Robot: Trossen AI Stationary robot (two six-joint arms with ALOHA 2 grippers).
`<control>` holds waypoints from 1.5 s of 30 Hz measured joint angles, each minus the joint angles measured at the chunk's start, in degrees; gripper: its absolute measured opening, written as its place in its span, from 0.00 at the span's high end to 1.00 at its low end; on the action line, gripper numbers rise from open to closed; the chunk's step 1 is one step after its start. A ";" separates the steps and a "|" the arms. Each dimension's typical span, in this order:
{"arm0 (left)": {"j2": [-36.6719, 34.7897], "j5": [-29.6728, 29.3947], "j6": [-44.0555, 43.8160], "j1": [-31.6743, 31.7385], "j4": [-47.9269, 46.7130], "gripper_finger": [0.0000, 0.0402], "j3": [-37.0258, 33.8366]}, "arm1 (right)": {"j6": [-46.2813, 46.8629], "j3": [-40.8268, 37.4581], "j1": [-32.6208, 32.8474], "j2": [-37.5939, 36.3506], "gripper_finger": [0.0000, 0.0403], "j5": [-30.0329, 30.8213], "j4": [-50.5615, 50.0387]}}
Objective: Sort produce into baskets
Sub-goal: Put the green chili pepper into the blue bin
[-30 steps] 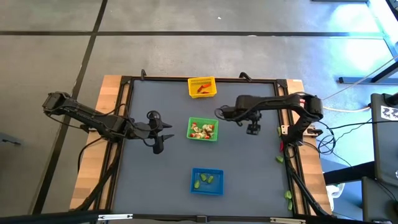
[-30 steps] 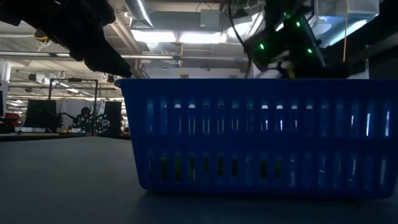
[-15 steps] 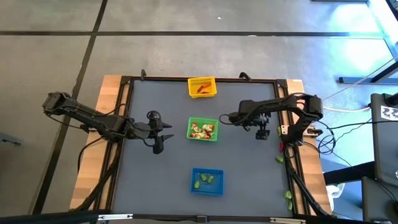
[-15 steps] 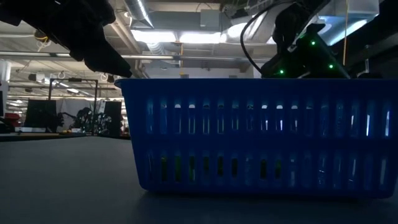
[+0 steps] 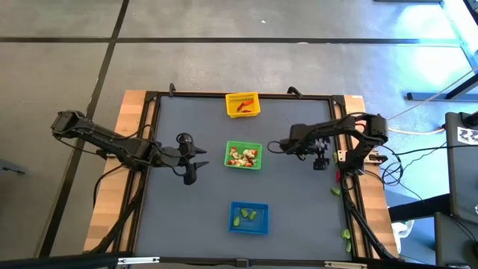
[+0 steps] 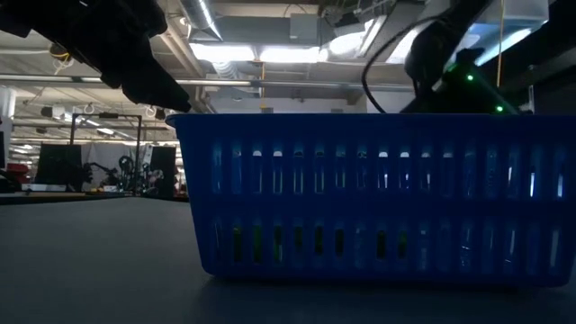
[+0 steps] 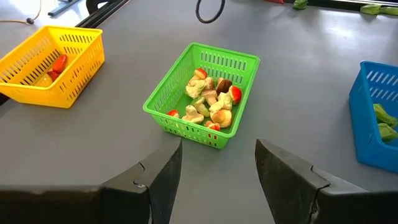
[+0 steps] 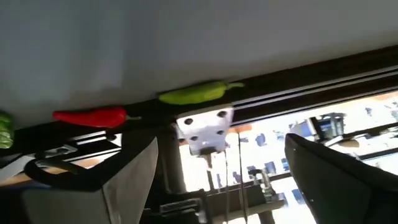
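Right end effector (image 5: 319, 160) wide open, empty, hanging over bare grey surface (image 5: 194, 217) between the green square mesh basket (image 5: 243, 155) and the right rim — facing a light green toy pepper (image 8: 198, 93) and a red toy pepper (image 8: 92, 116) lying along the frame there. Left end effector (image 5: 189, 159) partly open, empty, parked just left of the green basket. In that central basket, a heap of tiny toy mushrooms with red or brown caps — sorted, by the look. Yellow square mesh basket (image 5: 243, 104) at the far edge with red pieces; blue square mesh basket (image 5: 249, 217) at the near edge with light green pieces. Roughly late: only the strays at the rim left.
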 joint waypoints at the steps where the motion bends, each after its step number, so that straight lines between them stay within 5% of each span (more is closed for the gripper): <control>1: 0.00 0.00 0.10 0.00 0.00 0.50 0.00 | 0.00 -0.71 0.00 0.00 0.14 -0.50 0.42; 16: 0.02 -0.04 0.34 0.00 0.02 0.50 0.00 | -0.70 -5.47 0.02 1.65 0.14 -1.38 4.48; 34: 0.02 -0.02 0.32 0.00 -0.09 0.50 0.00 | -2.68 -6.45 0.04 15.72 0.14 -1.90 9.15; 45: 0.02 -0.02 0.74 0.00 -0.17 0.50 0.00 | -2.87 -6.42 -0.07 17.53 0.14 -1.33 9.54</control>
